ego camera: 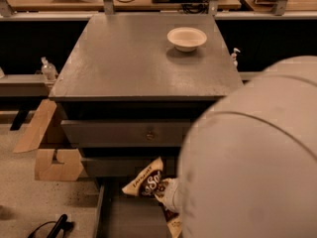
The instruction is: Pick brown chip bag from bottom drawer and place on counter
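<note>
Low at the cabinet's foot, we see the brown chip bag (144,180) tilted on edge over the open bottom drawer (126,218), its top corner overlapping the front of the drawer above. Our pincer (168,195) shows as a pale tip touching the bag's lower right side. The bulky arm (247,157) hides the rest, but the pincer is clamped on the bag. A tan scrap lower down may be more of the bag. We judge this the pick step, lifting the bag after the grasp. Next we need to keep lifting it clear of the 2 upper drawers (114,133) and up onto the grey desk (129,58), setting down on bare surface away from the 1 white bowl (186,37) near its far right.
</note>
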Robot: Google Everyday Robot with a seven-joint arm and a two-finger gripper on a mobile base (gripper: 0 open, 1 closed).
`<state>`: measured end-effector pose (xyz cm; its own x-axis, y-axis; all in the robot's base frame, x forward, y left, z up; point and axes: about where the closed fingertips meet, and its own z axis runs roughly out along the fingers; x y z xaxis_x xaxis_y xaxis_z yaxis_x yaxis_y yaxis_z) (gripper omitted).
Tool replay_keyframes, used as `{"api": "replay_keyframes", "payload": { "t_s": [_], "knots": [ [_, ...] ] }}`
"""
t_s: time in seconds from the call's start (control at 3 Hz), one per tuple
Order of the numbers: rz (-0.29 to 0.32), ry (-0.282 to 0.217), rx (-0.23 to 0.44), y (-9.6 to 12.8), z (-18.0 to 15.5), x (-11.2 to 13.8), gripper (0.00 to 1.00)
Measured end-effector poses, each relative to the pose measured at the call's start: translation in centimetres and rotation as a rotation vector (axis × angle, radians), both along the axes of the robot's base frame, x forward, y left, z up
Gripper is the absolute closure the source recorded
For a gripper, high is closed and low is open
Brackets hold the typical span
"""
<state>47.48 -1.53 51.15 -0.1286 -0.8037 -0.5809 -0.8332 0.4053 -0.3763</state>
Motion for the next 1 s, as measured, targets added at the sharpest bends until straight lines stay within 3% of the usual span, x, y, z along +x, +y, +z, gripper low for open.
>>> {"api": "replay_keyframes", "payload": {
  "t_s": [0.33, 0.67, 1.0],
  "knots": [
    [-0.087, -0.091, 0.112, -2.1, 6.5, 1.9, 1.00],
    [-0.184, -0.142, 0.182, -4.6, 11.5, 3.3, 1.00],
    [-0.184, -0.142, 0.182, -4.6, 11.6, 3.3, 1.00]
  ]
}}
